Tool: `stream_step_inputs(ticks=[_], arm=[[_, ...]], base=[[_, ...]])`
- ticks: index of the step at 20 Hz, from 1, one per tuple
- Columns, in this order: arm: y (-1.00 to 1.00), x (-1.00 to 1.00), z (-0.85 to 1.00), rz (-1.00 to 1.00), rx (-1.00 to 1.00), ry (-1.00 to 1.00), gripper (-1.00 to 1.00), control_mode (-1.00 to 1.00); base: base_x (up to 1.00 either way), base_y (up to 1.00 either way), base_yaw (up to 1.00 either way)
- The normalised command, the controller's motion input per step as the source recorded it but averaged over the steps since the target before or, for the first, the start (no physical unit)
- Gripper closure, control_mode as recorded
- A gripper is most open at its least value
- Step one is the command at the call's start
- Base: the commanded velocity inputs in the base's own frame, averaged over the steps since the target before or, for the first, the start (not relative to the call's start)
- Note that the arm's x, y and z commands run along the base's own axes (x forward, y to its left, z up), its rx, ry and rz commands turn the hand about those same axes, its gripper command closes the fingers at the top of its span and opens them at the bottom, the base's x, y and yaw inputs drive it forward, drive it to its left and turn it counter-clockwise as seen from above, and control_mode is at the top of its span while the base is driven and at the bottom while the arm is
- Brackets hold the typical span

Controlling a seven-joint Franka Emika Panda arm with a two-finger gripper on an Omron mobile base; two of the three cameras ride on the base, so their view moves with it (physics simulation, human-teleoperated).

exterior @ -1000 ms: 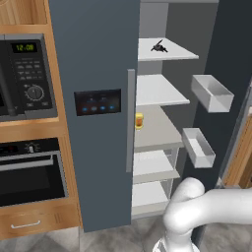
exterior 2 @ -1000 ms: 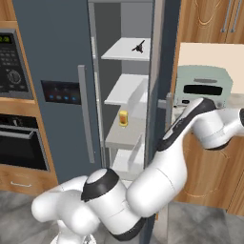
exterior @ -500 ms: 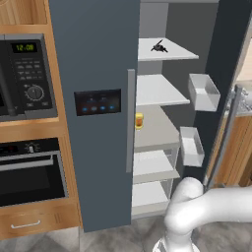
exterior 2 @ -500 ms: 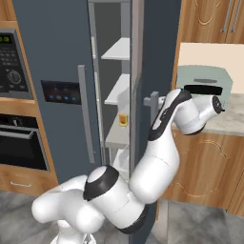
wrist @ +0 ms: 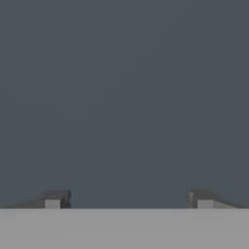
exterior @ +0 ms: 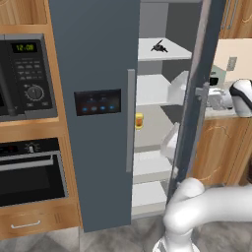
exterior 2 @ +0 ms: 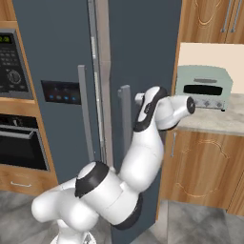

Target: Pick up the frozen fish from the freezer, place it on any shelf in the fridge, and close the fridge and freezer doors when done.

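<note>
The way into the fridge (exterior: 162, 123) is being left wide by its plain door (exterior: 194, 98), which is standing about half open. The freezer side is being closed off by the door with the black panel (exterior: 97, 102). The plain door's flat face is being met squarely by the tool (wrist: 127, 199), its fingers spread wide.

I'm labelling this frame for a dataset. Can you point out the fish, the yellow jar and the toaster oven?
fish (exterior: 159, 47): left base view, on its dark body, top fridge shelf.
yellow jar (exterior: 139, 120): left base view, on its side wall.
toaster oven (exterior 2: 205, 87): right base view, on its front face.
</note>
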Motion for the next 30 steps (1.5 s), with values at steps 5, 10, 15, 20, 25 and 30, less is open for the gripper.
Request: stream_step_inputs(ticks=[5, 10, 15, 20, 25, 30], arm=[[0.88, 0.53, 0.00, -0.04, 0.02, -0.14, -1.00, -1.00], [0.44, 0.65, 0.00, -0.20, -0.02, -0.06, -1.00, -1.00], [0.05, 0.61, 0.04, -0.23, 0.00, -0.01, -1.00, -1.00], [0.04, 0.69, 0.00, -0.25, 0.00, 0.00, -1.00, -1.00], [0.17, 0.68, 0.00, -0.31, -0.02, 0.00, -1.00, -1.00], [0.00, -0.03, 0.02, -0.02, 0.01, 0.00, -1.00, -1.00]], base=[[0.00, 0.00, 0.00], [0.00, 0.00, 0.00], [0.00, 0.00, 0.00], [0.00, 0.00, 0.00], [0.00, 0.00, 0.00], [0.00, 0.00, 0.00]])
